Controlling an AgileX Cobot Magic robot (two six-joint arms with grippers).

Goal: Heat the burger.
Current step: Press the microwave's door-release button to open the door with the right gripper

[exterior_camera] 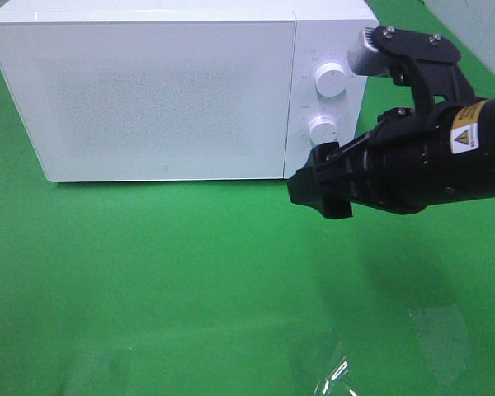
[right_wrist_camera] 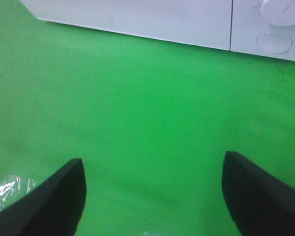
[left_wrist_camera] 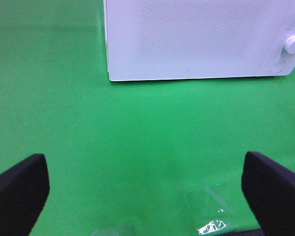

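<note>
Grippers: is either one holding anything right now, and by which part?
Nothing is held. The left gripper and the right gripper are both open, with only the green tabletop showing between their fingers.

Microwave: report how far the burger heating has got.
Done: unclear; the microwave door is closed and no burger shows in any view. In hand: nothing; right gripper is open near the knobs, left gripper open over the green cloth. Left: possibly setting the knobs.

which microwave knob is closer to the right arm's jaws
The lower knob, the smaller one, just beyond the jaws of the right arm; the upper knob is bigger and farther up the panel.
</note>
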